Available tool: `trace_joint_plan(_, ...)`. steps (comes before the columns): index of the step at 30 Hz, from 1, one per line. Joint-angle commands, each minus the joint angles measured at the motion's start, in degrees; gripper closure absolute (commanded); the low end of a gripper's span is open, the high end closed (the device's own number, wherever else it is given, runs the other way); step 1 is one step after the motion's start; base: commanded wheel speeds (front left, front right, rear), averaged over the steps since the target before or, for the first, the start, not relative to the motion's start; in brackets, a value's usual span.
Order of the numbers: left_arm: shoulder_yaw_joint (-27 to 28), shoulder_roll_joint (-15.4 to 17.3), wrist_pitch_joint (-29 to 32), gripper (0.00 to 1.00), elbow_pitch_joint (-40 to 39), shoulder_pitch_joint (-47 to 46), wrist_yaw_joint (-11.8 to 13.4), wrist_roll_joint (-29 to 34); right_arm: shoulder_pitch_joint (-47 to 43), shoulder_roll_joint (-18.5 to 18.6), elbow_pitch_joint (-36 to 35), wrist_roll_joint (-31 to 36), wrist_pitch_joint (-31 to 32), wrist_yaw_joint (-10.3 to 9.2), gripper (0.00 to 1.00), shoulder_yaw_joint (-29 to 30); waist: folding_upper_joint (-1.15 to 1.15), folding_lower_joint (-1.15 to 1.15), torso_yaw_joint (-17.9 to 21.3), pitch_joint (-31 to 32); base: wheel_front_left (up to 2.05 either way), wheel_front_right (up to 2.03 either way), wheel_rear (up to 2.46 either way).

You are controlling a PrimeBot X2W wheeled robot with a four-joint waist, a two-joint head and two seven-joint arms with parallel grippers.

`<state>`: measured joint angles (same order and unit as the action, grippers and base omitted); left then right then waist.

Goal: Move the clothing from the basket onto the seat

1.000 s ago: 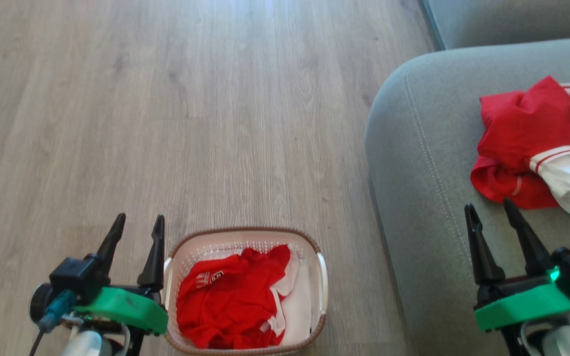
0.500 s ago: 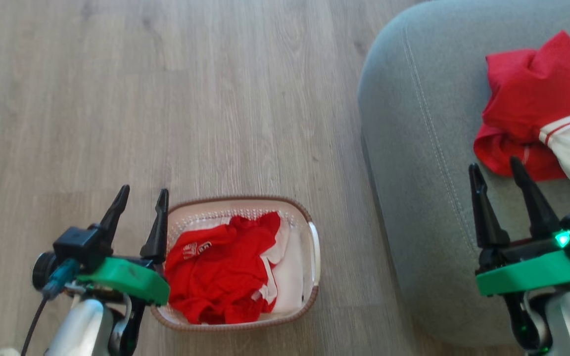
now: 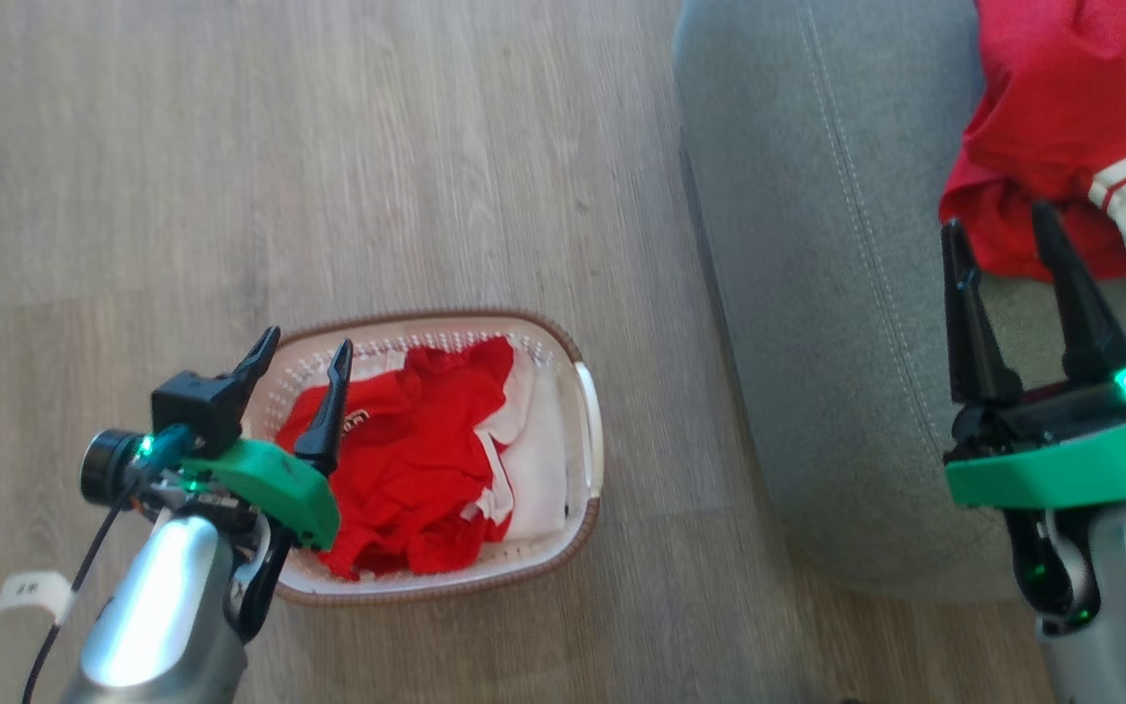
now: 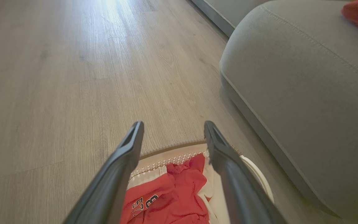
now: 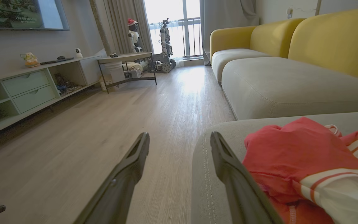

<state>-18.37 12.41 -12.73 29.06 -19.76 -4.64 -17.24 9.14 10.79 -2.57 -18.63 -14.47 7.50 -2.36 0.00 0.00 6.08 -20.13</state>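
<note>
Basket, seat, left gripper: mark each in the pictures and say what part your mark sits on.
Basket (image 3: pixel 594 430): head view, on the white handle nearest the seat.
Seat (image 3: pixel 788 293): head view, on bare grey fabric left of the stitching.
Left gripper (image 3: pixel 307 338): head view, midway between its two fingertips.

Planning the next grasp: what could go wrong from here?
1. The left gripper has its jaws open above the basket rim; lowering there could strike the rim or tip the basket.
2. The clothing inside is bunched, so one pinch may drag several pieces.
3. The right gripper sits at the jersey on the seat and might snag it.
</note>
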Motion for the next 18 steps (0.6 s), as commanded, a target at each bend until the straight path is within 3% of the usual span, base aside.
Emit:
trace_joint_plan(1, 0.75, 1.86, 0.07, 0.0, 1.33, -2.94, -0.69, 0.63, 1.93, 0.04, -2.54, 0.67, -0.52, -0.01, 0.0, -1.1, 0.0, 0.0, 1.46, -2.74, 0.0, 0.0, 0.0)
trace_joint_plan(18, -5.69, 1.76, 1.91, 0.0, 25.35, -15.22, -2.77, -0.92, 6.64, -1.9, -5.12, 1.74, -0.52, -0.01, 0.0, -1.66, 0.0, 0.0, 5.11, -13.12, 0.0, 0.0, 0.0)
